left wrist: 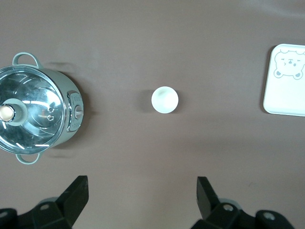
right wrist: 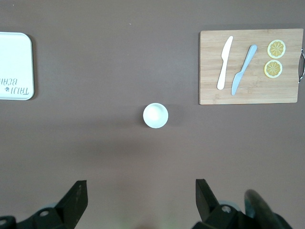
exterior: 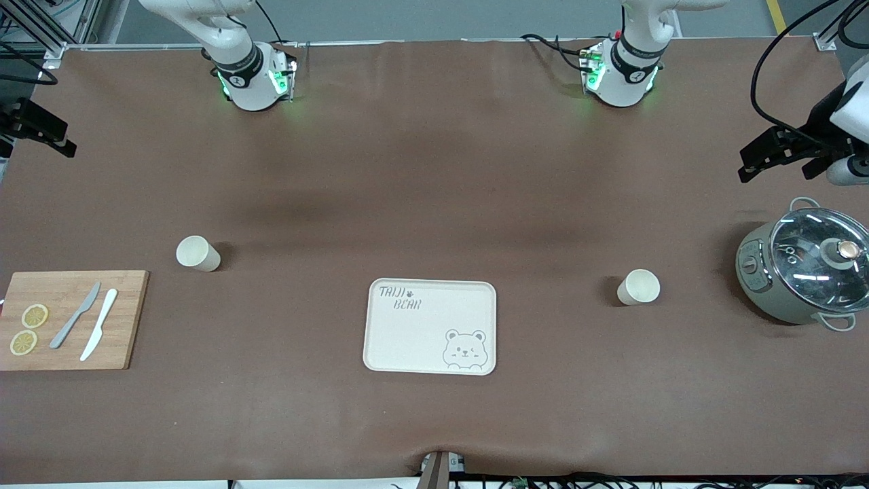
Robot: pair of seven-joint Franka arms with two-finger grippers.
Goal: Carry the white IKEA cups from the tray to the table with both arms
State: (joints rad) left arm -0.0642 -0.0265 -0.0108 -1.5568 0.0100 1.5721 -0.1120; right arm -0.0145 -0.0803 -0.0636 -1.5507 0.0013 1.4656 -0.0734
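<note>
Two white cups stand upright on the brown table. One cup point(exterior: 198, 253) is toward the right arm's end and shows in the right wrist view point(right wrist: 156, 115). The other cup point(exterior: 639, 286) is toward the left arm's end and shows in the left wrist view point(left wrist: 165, 100). The bear-print tray point(exterior: 421, 339) lies between them, nearer to the front camera. My left gripper point(left wrist: 142, 181) is open and empty, high above its cup, and shows at the front view's edge point(exterior: 774, 163). My right gripper point(right wrist: 141, 183) is open and empty, high above its cup point(exterior: 47, 132).
A wooden cutting board point(exterior: 129, 319) with two knives and two lemon slices lies at the right arm's end. A grey-green pot with a glass lid point(exterior: 808, 265) stands at the left arm's end, beside the cup there.
</note>
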